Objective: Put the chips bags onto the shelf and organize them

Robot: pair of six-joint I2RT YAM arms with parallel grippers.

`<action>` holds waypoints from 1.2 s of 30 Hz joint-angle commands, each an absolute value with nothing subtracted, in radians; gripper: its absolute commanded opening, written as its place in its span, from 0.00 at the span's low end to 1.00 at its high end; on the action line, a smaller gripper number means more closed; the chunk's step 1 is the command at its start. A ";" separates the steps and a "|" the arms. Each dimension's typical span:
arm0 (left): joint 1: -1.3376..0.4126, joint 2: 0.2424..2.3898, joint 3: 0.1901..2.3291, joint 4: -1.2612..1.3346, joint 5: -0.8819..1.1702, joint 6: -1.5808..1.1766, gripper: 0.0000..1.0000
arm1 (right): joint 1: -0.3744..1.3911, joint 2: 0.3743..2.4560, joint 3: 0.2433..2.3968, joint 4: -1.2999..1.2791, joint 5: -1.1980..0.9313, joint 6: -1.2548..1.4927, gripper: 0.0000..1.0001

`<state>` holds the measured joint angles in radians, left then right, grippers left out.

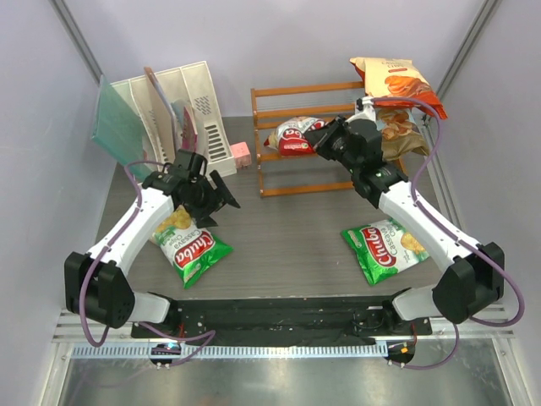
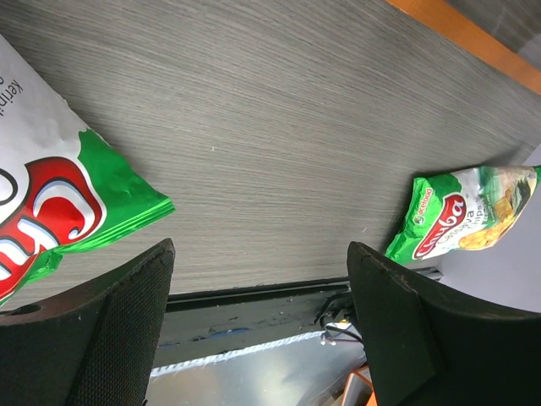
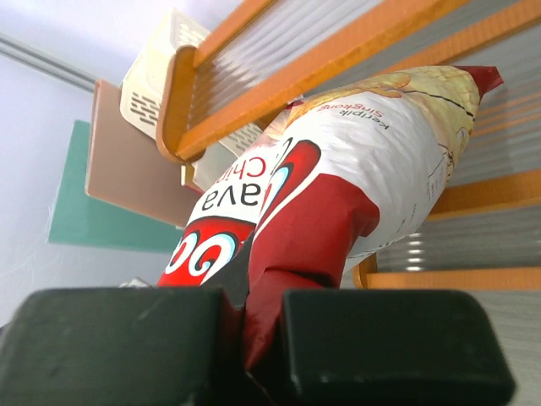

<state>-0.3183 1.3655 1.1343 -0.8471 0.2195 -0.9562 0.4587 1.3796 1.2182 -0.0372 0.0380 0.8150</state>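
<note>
Nearest the camera, at the near edge of the table [image 1: 287, 224]: left base [image 1: 100, 288] and right base [image 1: 469, 283].

Far left at the back, a white organizer [image 1: 182, 110] with folders, no part of the job. Just right of it, a small pink block [image 1: 241, 153].

Next, the left gripper [image 1: 221, 194], hanging low over the table. Spread wide, nothing between the fingers [image 2: 127, 321], touching nothing. Probably parked there to be ready for the left green bag [image 1: 193, 249], lying flat on the table just beside it and partly under the arm.

In the middle at the back, the shelf [image 1: 296, 91]. On one of its slatted tiers, seemingly the middle one, a red bag [image 1: 292, 135], lying across the slats between two rails.

Then the right gripper [image 3: 262, 330], reaching to the shelf from the right. Closed tight on the crimped end of the red bag, the foil squeezed flat between both pads. Held by the end, likely to let the body slide over the slats without the fingers knocking the rails. Not yet released.

Further right on the shelf, a brown bag [image 1: 404, 134] behind the gripper, and a cream bag [image 1: 397, 80] on the top right corner, hanging over the edge.

Last, the right green bag [image 1: 385, 249], flat on the table beside the right arm, not yet shelved.
</note>
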 commanded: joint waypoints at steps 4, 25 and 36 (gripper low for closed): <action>-0.311 1.342 1.137 -0.857 0.229 -0.934 0.82 | 0.474 1.371 1.138 0.215 0.169 0.848 0.02; -0.310 1.356 1.150 -0.931 0.213 -0.887 0.82 | 0.558 1.617 0.976 0.472 0.345 1.003 0.02; -0.310 1.370 1.154 -0.927 0.219 -0.871 0.82 | 0.560 1.697 1.034 0.469 0.278 1.022 0.08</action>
<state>-0.3183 1.3663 1.1347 -0.9195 0.2184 -0.8986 0.5568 1.6810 1.0084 0.5121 0.2962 1.0290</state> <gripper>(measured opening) 0.824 0.064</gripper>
